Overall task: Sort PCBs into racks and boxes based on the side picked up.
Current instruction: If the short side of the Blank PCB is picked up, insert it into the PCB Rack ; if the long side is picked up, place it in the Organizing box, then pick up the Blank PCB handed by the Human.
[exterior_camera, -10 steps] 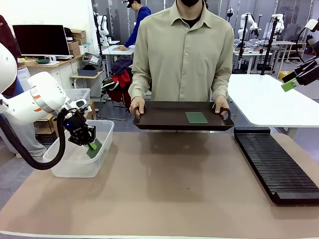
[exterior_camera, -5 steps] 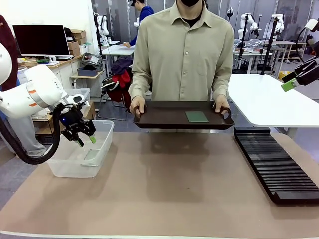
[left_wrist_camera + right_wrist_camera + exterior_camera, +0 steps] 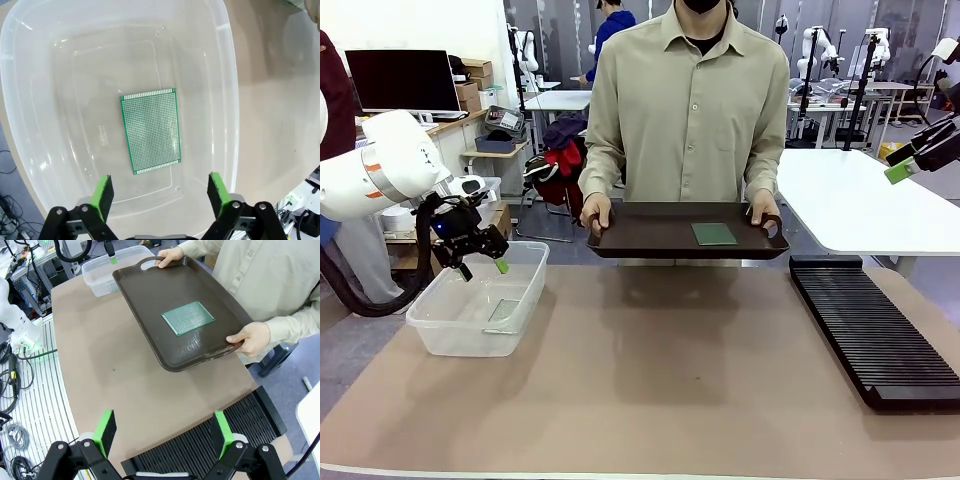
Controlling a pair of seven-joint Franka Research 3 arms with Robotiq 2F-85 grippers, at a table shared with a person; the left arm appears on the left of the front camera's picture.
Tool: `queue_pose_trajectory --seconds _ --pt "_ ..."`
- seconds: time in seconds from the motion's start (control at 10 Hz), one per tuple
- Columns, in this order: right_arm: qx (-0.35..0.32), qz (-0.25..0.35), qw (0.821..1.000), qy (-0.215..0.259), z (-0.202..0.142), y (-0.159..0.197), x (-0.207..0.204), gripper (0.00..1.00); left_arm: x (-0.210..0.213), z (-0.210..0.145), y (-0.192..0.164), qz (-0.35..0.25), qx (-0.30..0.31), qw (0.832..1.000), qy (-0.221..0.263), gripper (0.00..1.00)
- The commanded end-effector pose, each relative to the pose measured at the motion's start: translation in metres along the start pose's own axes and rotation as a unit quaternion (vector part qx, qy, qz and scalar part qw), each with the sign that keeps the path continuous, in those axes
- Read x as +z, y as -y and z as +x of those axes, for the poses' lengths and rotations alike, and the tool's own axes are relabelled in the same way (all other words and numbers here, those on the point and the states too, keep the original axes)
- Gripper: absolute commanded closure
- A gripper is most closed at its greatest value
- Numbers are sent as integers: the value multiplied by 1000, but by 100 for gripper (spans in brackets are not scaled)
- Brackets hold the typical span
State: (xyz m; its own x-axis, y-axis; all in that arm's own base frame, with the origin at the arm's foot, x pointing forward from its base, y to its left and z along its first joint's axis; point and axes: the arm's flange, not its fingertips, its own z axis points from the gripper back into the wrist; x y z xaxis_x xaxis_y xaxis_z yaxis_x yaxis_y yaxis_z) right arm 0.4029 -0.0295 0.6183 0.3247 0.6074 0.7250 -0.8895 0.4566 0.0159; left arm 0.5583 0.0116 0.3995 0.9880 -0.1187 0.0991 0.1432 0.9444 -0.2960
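Observation:
One green PCB (image 3: 150, 131) lies flat on the floor of the clear box (image 3: 227, 75); from the front it shows faintly through the box wall (image 3: 504, 310). My left gripper (image 3: 485, 268) hangs open just above the box (image 3: 460, 324), its green pads (image 3: 104, 192) wide apart and nothing between them. A second PCB (image 3: 714, 235) rests on the dark brown tray (image 3: 650, 240) that a person holds at the far edge. My right gripper (image 3: 905, 165) is raised at the far right, open (image 3: 164, 427), above the black rack (image 3: 190, 447).
The person's hands (image 3: 596, 213) grip both ends of the tray over the table's far edge. The long rack (image 3: 875, 330) runs along the right side. A white table (image 3: 860, 205) stands behind it. Bare brown mat (image 3: 660, 370) covers the middle.
My left gripper has opened and let go of the PCB, which now lies in the box. The gripper has risen out of the box and drifted left.

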Motion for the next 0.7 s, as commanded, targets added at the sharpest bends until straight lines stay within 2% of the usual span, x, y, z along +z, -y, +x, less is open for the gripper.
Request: queue_pose_trajectory --seconds 0.0,0.6 --pt "4 9 1000 8 0 1 -1 0 -3 -1 -2 -3 3 1000 -2 0" --pt "4 9 1000 8 0 1 -1 0 -3 -1 -2 -3 3 1000 -2 0"
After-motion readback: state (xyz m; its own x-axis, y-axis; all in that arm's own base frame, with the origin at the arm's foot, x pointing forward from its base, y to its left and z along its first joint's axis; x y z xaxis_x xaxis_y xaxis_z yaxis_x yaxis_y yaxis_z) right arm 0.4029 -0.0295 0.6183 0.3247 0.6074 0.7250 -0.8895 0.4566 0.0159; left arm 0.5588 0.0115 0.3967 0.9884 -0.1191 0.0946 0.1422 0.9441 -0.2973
